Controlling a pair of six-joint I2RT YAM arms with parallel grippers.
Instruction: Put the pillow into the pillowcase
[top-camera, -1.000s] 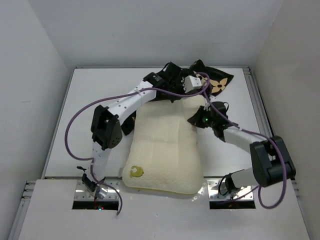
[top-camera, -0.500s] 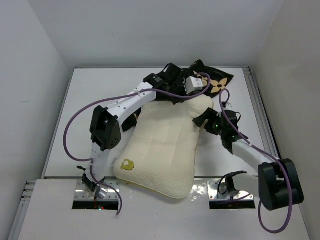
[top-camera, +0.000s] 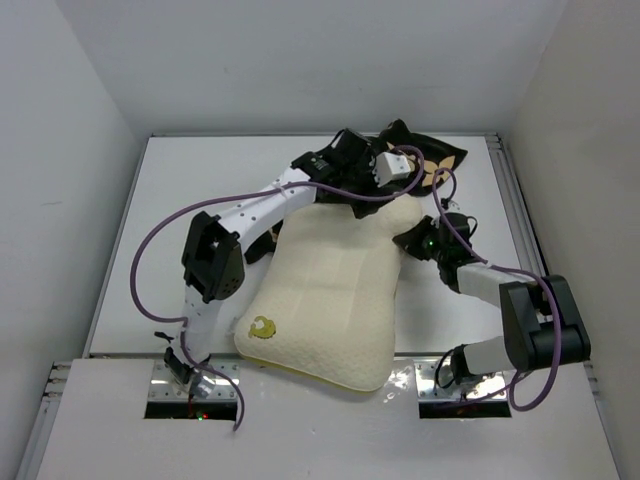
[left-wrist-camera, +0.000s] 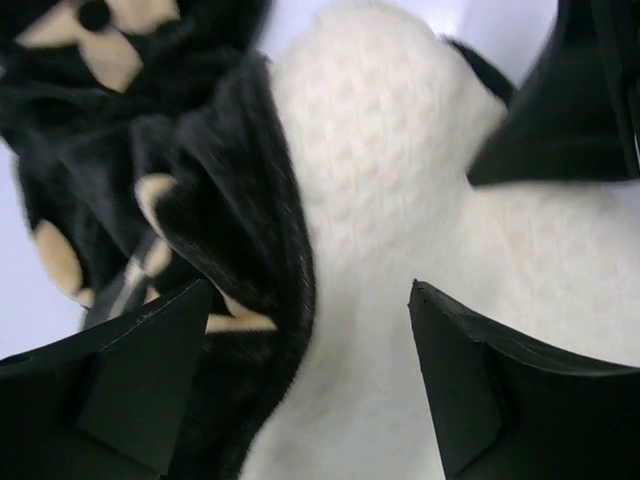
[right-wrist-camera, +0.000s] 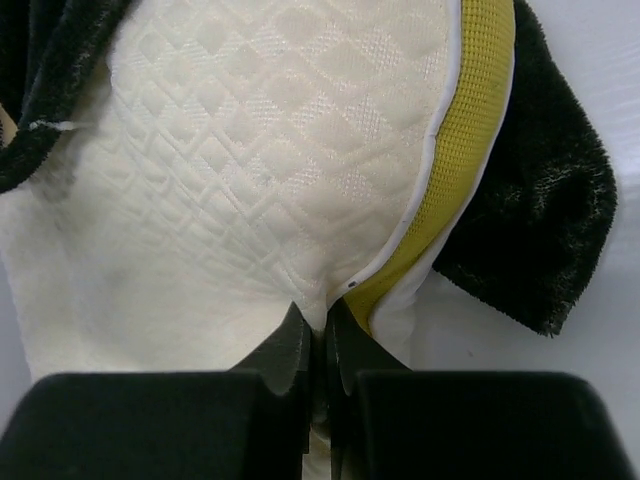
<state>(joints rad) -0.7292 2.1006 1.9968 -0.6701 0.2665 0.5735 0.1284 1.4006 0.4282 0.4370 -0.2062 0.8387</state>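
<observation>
The cream pillow (top-camera: 330, 290) lies across the table's middle, gold emblem (top-camera: 262, 327) at its near left corner, its far end under the black flowered pillowcase (top-camera: 435, 165). My left gripper (left-wrist-camera: 310, 300) stands open over the far end, straddling the pillowcase's edge (left-wrist-camera: 230, 220) and the pillow's white surface (left-wrist-camera: 390, 200), holding nothing. My right gripper (right-wrist-camera: 325, 325) is shut on a pinch of the pillow's quilted edge (right-wrist-camera: 300, 180) beside the mustard side band (right-wrist-camera: 460, 130), at the pillow's right side (top-camera: 405, 240).
A white wall rises behind the table. Purple cables (top-camera: 150, 250) loop off both arms. Bare white tabletop (top-camera: 190, 180) shows to the left of the pillow. A metal rail (top-camera: 515, 200) runs along the table's right edge.
The left gripper has opened and let go of the pillowcase. The right gripper opened, shifted along the pillow's right edge and shut on it again. The pillow's near end swung left.
</observation>
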